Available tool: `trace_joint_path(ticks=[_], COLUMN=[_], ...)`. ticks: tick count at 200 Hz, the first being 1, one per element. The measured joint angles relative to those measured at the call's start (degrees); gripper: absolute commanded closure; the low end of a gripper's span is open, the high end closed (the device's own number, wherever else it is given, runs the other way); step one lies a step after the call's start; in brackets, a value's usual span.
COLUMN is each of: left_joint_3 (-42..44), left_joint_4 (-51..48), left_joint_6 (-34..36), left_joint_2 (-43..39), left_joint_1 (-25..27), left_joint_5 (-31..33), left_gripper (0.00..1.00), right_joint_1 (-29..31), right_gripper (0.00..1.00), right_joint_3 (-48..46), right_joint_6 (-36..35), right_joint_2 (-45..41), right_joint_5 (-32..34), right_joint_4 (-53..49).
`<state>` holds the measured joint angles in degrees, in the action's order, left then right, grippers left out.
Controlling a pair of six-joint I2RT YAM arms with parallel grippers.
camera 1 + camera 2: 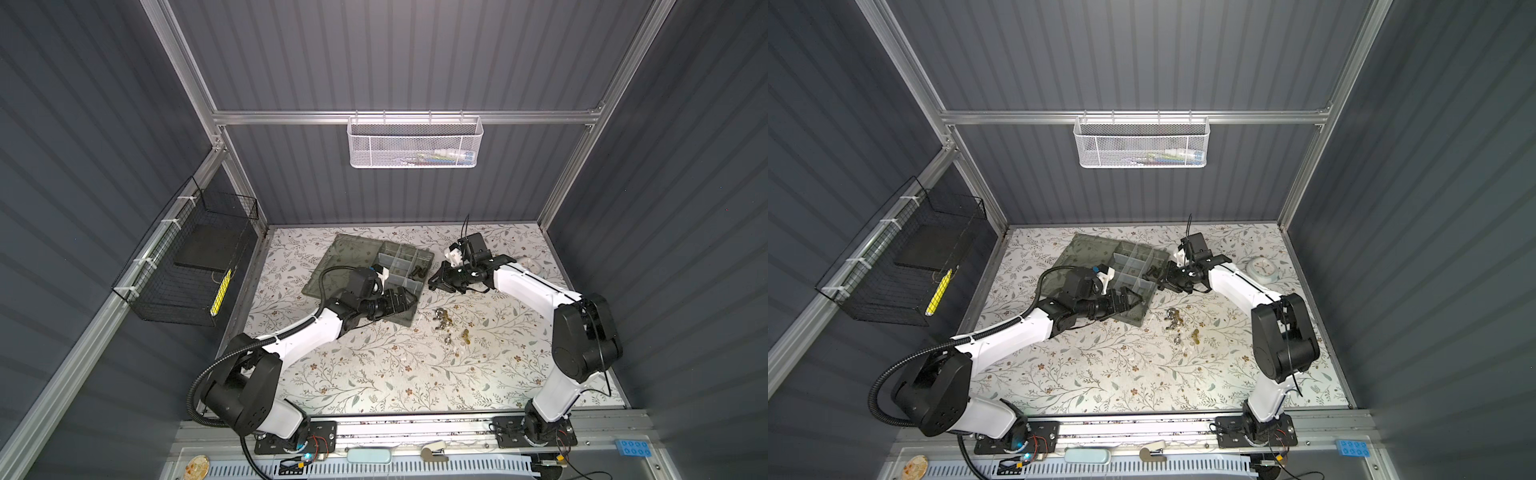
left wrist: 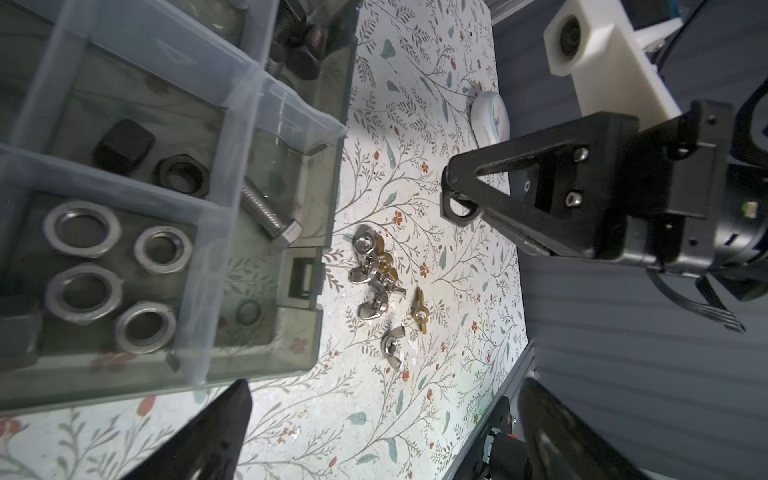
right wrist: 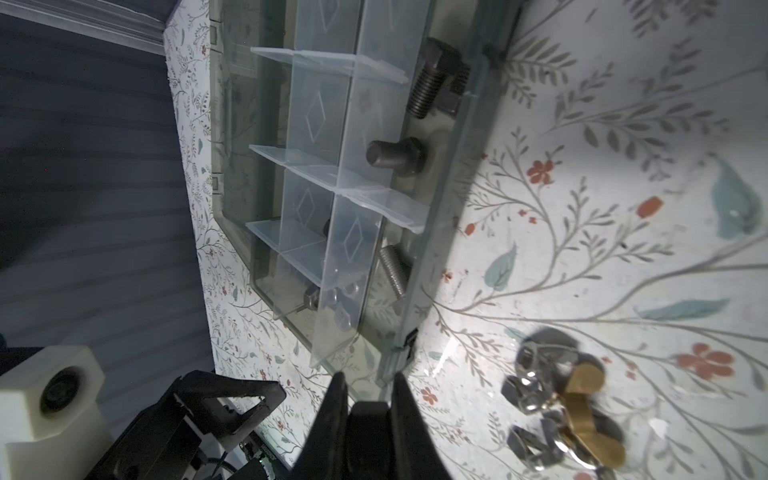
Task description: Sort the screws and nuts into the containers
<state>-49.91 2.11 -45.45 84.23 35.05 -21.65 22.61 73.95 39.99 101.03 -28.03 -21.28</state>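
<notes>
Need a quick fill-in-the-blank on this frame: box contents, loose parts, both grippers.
1. One compartment of the organiser box holds ___ silver nuts.
2. The pile of loose wing nuts lies on the ___.
3. The right gripper is closed on a small ___ nut.
4. The left gripper hangs over the box with its jaws ___.
Missing words: four; table; black; open.
</notes>
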Motion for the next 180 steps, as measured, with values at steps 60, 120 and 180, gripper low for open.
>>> trace_joint_path(ticks=[60, 120, 180], left_joint_3=[1.7, 4.5, 4.7], left_joint_4=[0.1, 0.0, 0.0], left_joint_6=[0.0, 0.0, 0.0], left_joint_2=[-2.5, -3.5, -3.7], left_joint_1=[-3.1, -6.8, -8.8], left_joint_5=[-2.1, -4.3, -5.4], left_gripper=[0.00, 0.00, 0.00], right_joint_1=[3.6, 5.1, 6.5], right_gripper=[0.84, 0.82, 0.79], right_joint_3=[7.3, 12.5, 17.2], right_joint_6=[3.6, 7.5, 10.1], right_joint_2=[8.3, 15.5, 21.8], right_joint_5=[-2.9, -5.2, -6.3], right_joint_4=[3.5, 7.5, 9.4])
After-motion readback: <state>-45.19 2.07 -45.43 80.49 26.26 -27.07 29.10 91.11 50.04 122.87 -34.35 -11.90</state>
